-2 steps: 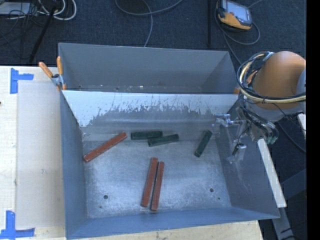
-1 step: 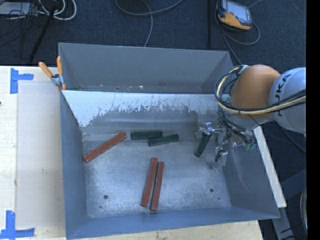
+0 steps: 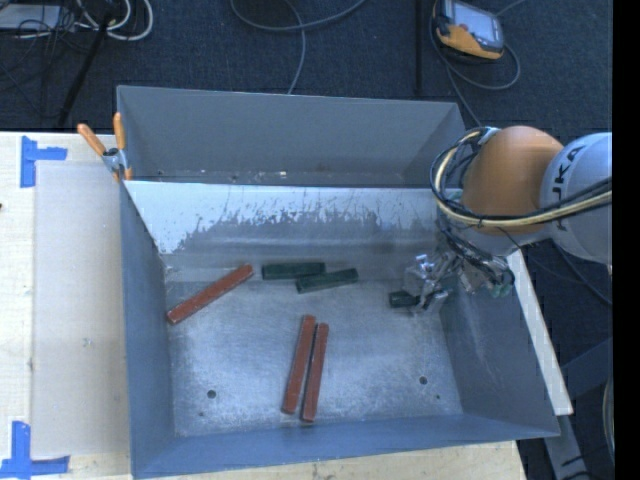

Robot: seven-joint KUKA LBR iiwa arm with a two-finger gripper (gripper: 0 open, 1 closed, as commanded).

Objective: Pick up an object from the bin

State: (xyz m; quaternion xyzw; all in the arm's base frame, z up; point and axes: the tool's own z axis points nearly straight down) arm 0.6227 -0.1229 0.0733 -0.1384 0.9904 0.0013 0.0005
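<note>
In the camera view, the grey metal bin (image 3: 300, 148) carries a few loose bars on its floor. The arm (image 3: 585, 193) comes in over the bin's right wall, with a rounded orange cover (image 3: 505, 178) and looped cables (image 3: 447, 173) at its wrist. Its jaws hang low, close to the floor beside the right wall and about midway between the far and near walls. Whether the jaws are apart or together cannot be told, for the metal parts there run into one another.

A small dark block (image 3: 403, 300) lies on the floor at the tip of the jaws, on their left side. Whether it touches them or sits between them cannot be told.

Two dark green bars (image 3: 293, 270) (image 3: 327, 281) lie further left, toward the middle of the floor and nearer the far wall. They sit nearly end to end, the right one a little askew, and their inner ends overlap or touch.

A reddish-brown bar (image 3: 210, 294) lies slantwise near the left wall, its right end raised toward the far wall.

Two more reddish-brown bars (image 3: 298, 364) (image 3: 316, 371) lie side by side and touching along their length. They point from the middle of the floor toward the near wall, well apart from the jaws.
</note>
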